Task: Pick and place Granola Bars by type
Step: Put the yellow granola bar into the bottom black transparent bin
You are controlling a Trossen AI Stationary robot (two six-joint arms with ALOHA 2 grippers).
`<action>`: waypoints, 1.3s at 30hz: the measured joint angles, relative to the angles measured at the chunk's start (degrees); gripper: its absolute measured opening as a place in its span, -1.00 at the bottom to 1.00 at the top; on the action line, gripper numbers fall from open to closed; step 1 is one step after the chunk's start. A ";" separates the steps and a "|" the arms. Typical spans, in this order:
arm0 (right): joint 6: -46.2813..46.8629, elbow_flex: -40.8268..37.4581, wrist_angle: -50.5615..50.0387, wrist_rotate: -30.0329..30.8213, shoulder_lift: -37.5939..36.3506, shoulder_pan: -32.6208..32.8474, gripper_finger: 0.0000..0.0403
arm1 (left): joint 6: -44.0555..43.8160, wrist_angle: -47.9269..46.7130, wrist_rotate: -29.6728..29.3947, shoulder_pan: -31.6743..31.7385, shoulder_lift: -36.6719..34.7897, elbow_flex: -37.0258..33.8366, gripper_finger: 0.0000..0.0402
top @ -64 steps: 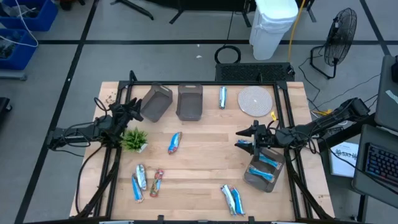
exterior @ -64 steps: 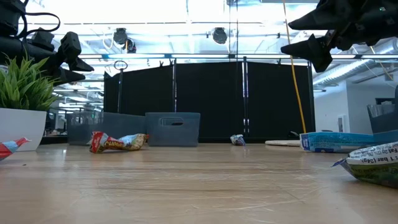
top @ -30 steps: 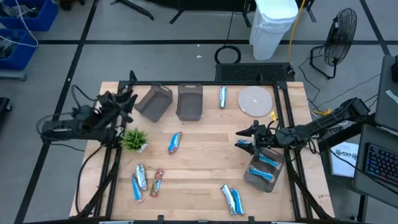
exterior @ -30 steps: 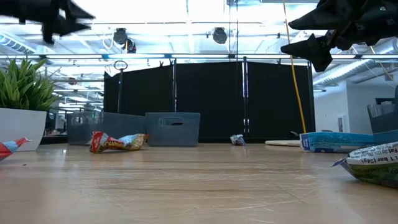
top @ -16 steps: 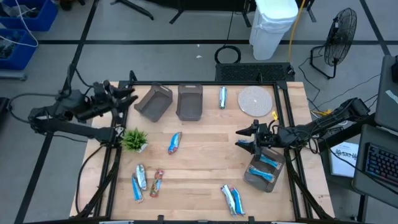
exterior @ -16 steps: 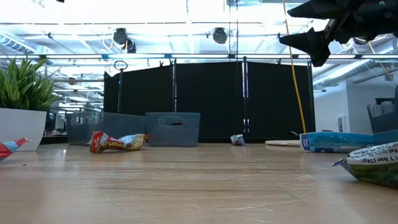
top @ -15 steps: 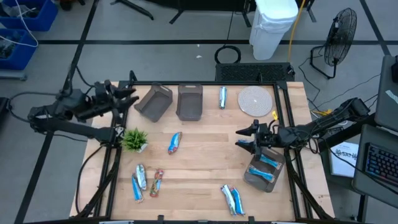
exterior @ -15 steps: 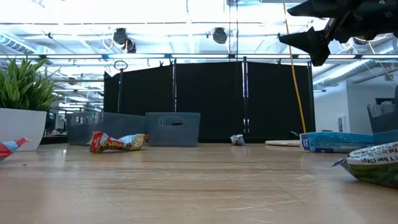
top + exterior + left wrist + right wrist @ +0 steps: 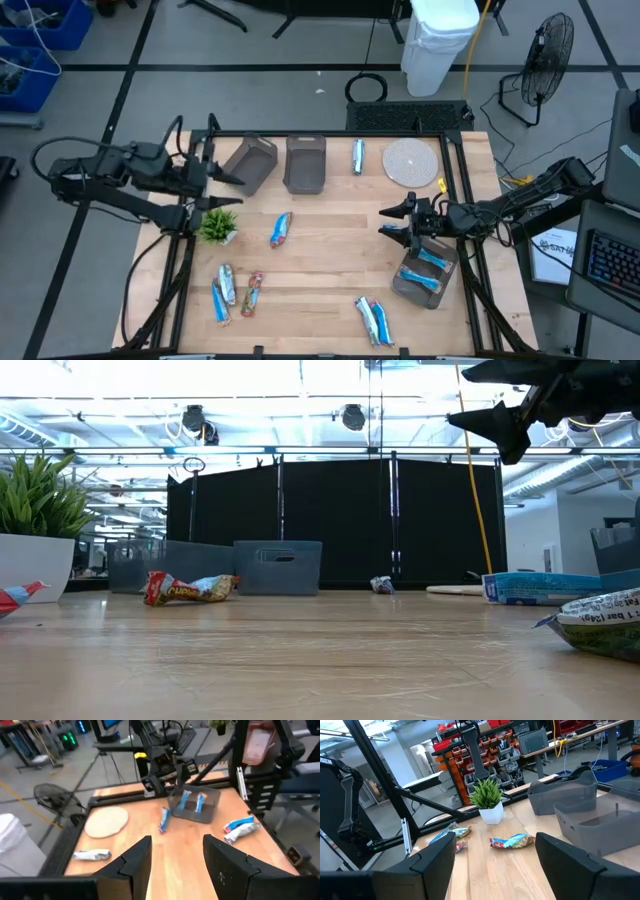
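Note:
Granola bars in blue-and-white wrappers lie flat and scattered on the wooden table: one in the middle [image 9: 282,229], one at the far edge [image 9: 357,157], several near the front left [image 9: 222,295], one of them red-tinted [image 9: 252,293], and a pair at the front right [image 9: 372,320]. More blue bars lie inside the right bin [image 9: 425,272]. My left gripper [image 9: 228,178] is open and hovers by the tilted far-left bin [image 9: 250,165], its fingers apart in the left wrist view [image 9: 177,860]. My right gripper [image 9: 385,222] is open, raised beside the right bin, and empty in its wrist view [image 9: 495,865].
A second grey bin [image 9: 305,165] stands upright at the far edge, with a round mat [image 9: 410,162] to its right. A small potted plant [image 9: 216,224] sits near the left edge. Black frame rails run along the table's sides. Bare wood lies in the table's middle.
My left arm has pulled back toward the table's left edge and risen out of the low view, then swung its gripper toward the tilted far-left bin. My right gripper has risen a little. No bar has moved.

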 joint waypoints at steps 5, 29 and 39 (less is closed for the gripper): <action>0.35 0.00 0.88 -0.03 0.00 0.00 0.30 | -12.84 -3.43 0.16 -2.58 2.95 2.39 -0.10; 0.00 0.00 1.68 -15.49 -0.02 -0.02 0.30 | -86.53 -3.66 6.91 -23.80 25.05 14.70 -0.60; 0.00 0.00 1.64 -18.01 -0.02 -0.02 0.30 | -114.99 -2.17 12.09 -32.41 25.38 14.76 -0.26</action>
